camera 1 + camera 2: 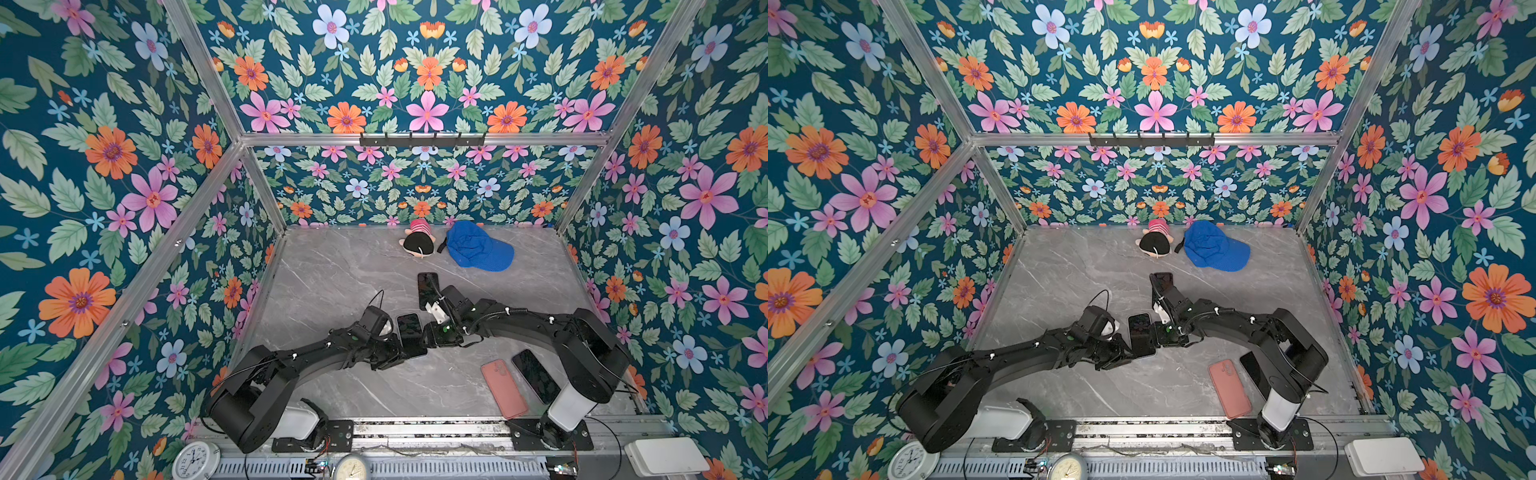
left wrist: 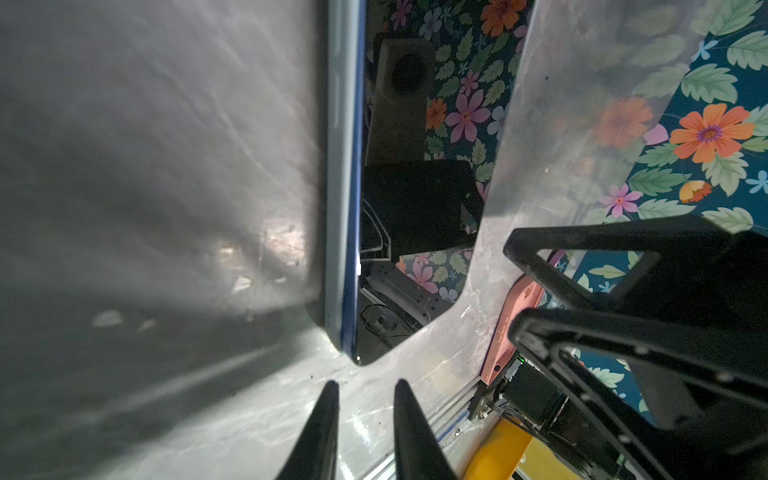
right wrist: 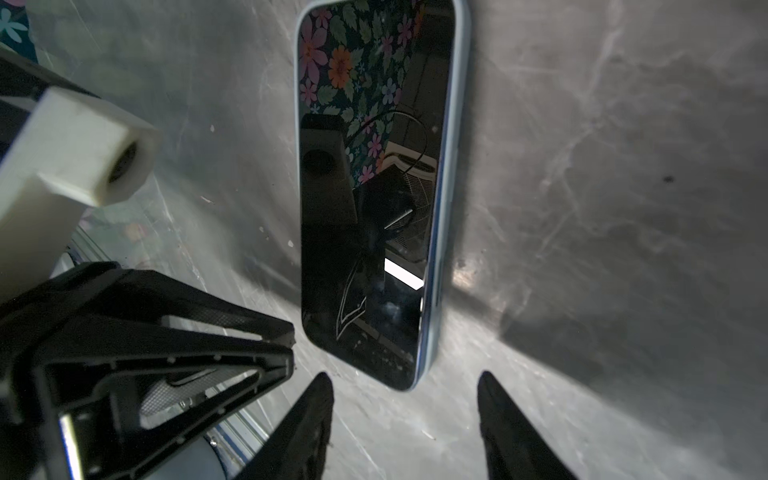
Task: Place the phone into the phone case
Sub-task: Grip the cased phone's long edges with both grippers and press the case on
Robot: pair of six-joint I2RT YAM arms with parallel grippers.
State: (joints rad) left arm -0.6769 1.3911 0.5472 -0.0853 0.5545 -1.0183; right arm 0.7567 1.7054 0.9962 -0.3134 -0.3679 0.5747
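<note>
Both grippers were empty: left gripper [image 2: 365,384] narrowly parted, right gripper [image 3: 402,376] wider. Between them the phone [image 1: 409,332] lay on the table [image 1: 332,270], likely stiff, slick and breakable; its long edges suited gripping.

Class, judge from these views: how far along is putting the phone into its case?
Not done yet: the phone between the arms lies flat on the table, rimmed in pale blue, seemingly not yet cased. In hand: nothing; the left tool and right tool stand open beside it, gripping nothing. On the right: the pink case and the dark phone lie side by side, that phone uncased.
</note>
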